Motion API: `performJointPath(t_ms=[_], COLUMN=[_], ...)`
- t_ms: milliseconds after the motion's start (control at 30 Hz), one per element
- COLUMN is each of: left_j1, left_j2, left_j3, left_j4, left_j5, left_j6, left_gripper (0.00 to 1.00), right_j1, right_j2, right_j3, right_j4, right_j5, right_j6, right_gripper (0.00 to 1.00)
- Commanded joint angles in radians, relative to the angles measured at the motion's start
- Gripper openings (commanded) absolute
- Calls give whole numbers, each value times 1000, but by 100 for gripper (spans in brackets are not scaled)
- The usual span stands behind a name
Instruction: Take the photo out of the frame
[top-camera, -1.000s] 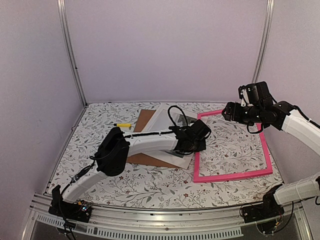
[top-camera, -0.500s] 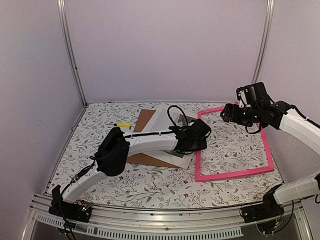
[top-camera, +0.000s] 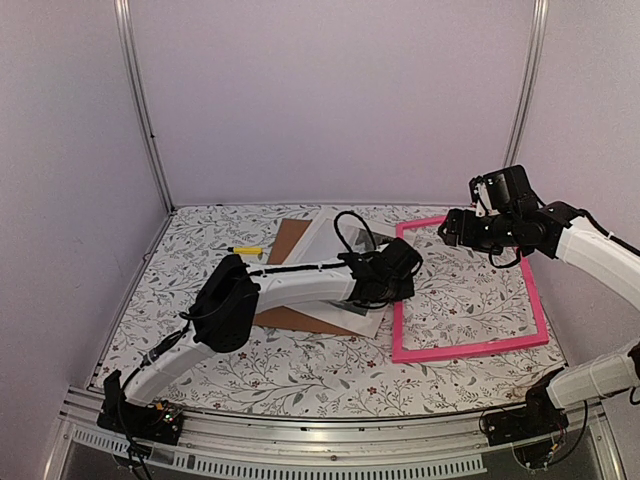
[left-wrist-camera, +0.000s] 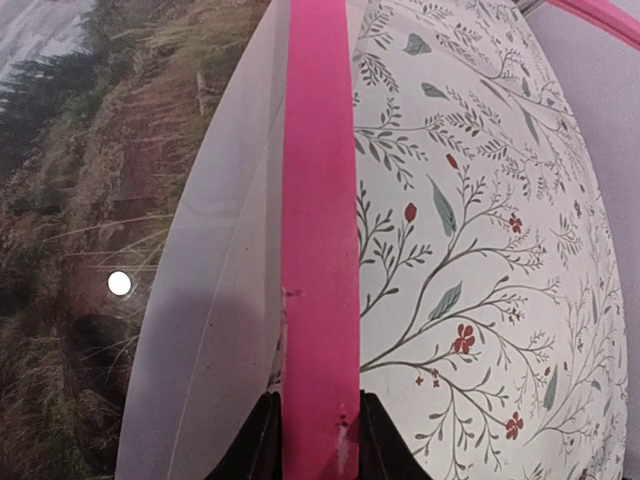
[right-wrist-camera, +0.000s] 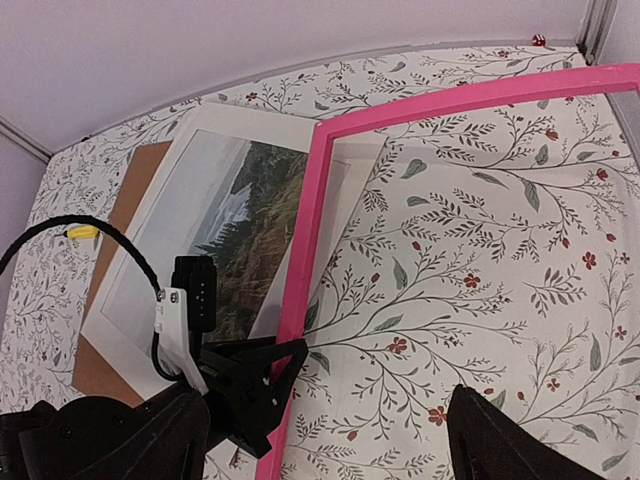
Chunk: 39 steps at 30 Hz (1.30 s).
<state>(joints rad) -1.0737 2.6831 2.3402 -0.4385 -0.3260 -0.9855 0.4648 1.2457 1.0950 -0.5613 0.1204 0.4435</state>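
**Where things are.** The photo (top-camera: 322, 232) lies flat at the centre of the top view, resting on a brown board (top-camera: 288, 240) on the flowered worktop (top-camera: 300, 375). The left arm crosses its lower part. The pink frame (top-camera: 470, 348) lies to the right of it. Only worktop pattern shows through its opening, so we judge the photo to be out of the opening.

**Left tool** (top-camera: 398, 278). In the left wrist view its fingertips (left-wrist-camera: 262, 445) are pressed against both sides of the frame's left bar, so it is pinching the bar. The bar runs straight up that picture from the tool. The photo's printed trees fill the left of the picture and the worktop fills the right.

**Right tool** (top-camera: 452, 228). It hovers over the frame's upper part. In the right wrist view its fingers (right-wrist-camera: 490, 440) are spread wide with nothing between them.

**Key relation.** The pinched bar runs from the bottom to the top of the top view, at a slant to the photo's right edge. In the right wrist view the bar overlaps that edge. A pale translucent sheet (right-wrist-camera: 350, 195) shows beside the bar, but we cannot tell what it is. The photo lies to the left of the bar, and the left arm is the nearer one to it.

**Judgement.** The next move should carry the frame rightward across its long bar, away from the photo, until nothing overlaps.

**Risk.** The bar could drag the photo's edge along with it.
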Motion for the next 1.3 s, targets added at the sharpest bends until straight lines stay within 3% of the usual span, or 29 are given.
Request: performJointPath(t_ms=[0, 333, 1267], left_j1=[-6, -5, -16], left_j2=[0, 4, 25], left_j3=[7, 7, 11], left_j4=[100, 115, 169], left_j5=[3, 11, 62], left_j6=[-36, -39, -38], left_gripper=[24, 29, 29], right_j1=[5, 4, 5], right_j2=[4, 0, 0], right_j3=[19, 11, -1], right_j4=[-6, -9, -7], right_j5=[-13, -19, -24], right_j6=[-11, -11, -7], right_gripper=[85, 85, 85])
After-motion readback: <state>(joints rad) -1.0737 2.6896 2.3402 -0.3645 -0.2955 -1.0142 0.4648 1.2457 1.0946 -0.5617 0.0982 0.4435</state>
